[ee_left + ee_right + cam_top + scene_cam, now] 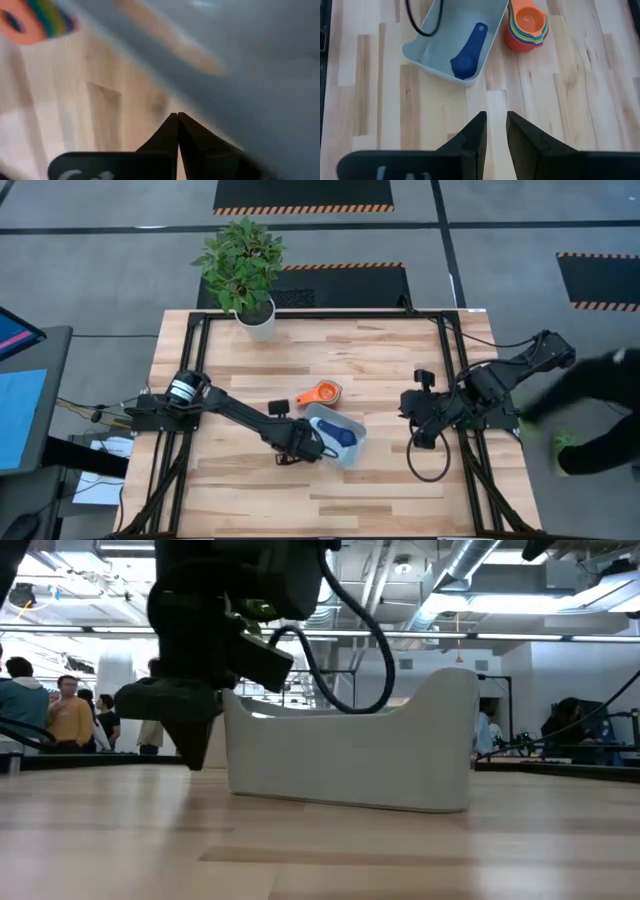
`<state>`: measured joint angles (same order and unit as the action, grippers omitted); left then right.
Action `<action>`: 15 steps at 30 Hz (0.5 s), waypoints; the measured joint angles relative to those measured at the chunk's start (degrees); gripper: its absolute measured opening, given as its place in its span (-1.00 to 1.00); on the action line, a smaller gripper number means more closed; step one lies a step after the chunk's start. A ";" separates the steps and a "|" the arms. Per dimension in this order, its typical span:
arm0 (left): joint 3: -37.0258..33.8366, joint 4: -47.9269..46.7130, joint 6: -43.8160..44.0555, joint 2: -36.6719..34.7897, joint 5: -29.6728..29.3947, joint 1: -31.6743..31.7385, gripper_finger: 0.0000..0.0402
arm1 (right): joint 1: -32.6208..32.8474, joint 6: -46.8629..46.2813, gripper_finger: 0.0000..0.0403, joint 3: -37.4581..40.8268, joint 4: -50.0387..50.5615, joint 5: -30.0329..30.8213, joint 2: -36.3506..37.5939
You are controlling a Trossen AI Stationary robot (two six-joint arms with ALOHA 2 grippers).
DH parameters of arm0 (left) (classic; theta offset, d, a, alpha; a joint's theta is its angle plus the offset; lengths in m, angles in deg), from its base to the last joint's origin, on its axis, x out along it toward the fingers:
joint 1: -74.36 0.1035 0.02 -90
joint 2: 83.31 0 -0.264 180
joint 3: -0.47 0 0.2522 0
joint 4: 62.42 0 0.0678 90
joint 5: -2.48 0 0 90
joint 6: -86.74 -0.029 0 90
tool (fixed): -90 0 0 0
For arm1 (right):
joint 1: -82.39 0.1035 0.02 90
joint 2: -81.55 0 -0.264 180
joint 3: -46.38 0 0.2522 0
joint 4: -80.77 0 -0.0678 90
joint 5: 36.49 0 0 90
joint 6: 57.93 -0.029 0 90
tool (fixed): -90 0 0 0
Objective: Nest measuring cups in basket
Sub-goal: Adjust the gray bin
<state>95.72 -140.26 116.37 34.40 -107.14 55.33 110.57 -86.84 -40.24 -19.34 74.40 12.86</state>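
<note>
The basket point(345, 442) is sitting near the middle of the table point(400, 360), turned at an angle to the table's edges. A dark blue cup point(468, 52) is lying inside the basket, its bowl near one long wall and its handle pointing toward the opposite end. Just beside the basket, on the side toward the plant pot point(257, 322), a nested stack of cups point(526, 26) is standing upright on the wood with an orange one on top; rims of other colours are showing beneath it, and the stack is not touching the basket.

The left gripper point(177, 131) is pressing its tips together at the basket's outer wall, on the side away from the stack, low over the table and holding nothing. In the low view the same gripper is hanging just beside the basket's end.

The right gripper point(495, 132) is waiting well apart from the basket, toward the table's right edge, with its fingers point(477, 135) standing slightly apart and nothing between them. It is facing the basket and the stack.
</note>
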 joint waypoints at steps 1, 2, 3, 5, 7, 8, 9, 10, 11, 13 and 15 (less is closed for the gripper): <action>-0.08 0.38 -0.86 0.00 -0.13 0.27 -1.00 | 0.00 -0.06 -0.52 0.00 0.02 0.01 0.04; -0.08 1.53 -2.17 0.00 0.41 0.46 -1.00 | 0.00 -0.04 -0.52 0.00 0.01 0.00 0.04; -0.08 3.32 -3.59 0.00 1.85 0.48 -1.00 | 0.00 -0.02 -0.52 0.00 0.04 0.00 0.04; -0.06 6.64 -6.09 -0.06 4.97 0.07 -1.00 | 0.00 0.43 -0.52 0.00 0.05 -0.08 0.04; 0.15 10.16 -8.54 -0.11 7.72 -0.75 -1.00 | 0.00 0.84 -0.52 0.00 0.12 -0.27 0.03; 0.24 12.10 -9.61 -0.10 8.42 -1.12 -1.00 | -0.02 0.88 -0.52 0.00 0.25 -0.35 0.04; 0.34 13.72 -10.28 -0.09 8.96 -1.44 -1.00 | -0.02 0.88 -0.52 0.00 0.55 -0.37 0.04; 0.51 15.42 -10.68 -0.09 9.68 -1.70 -1.00 | -0.02 0.86 -0.52 0.00 0.97 -0.37 0.04; 0.66 17.00 -11.09 -0.09 10.81 -1.87 -1.00 | -0.02 0.86 -0.52 0.00 1.44 -0.41 0.04; 1.48 17.96 -11.73 -0.09 12.17 -2.15 -1.00 | -0.02 0.86 -0.52 0.00 2.09 -0.42 0.04; 2.59 17.65 -11.59 -0.09 12.20 -2.50 -1.00 | -0.02 0.88 -0.52 0.00 2.73 -0.42 0.04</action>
<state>98.31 -122.61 104.78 34.31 -94.94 52.84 110.55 -85.96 -40.24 -16.60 73.98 12.90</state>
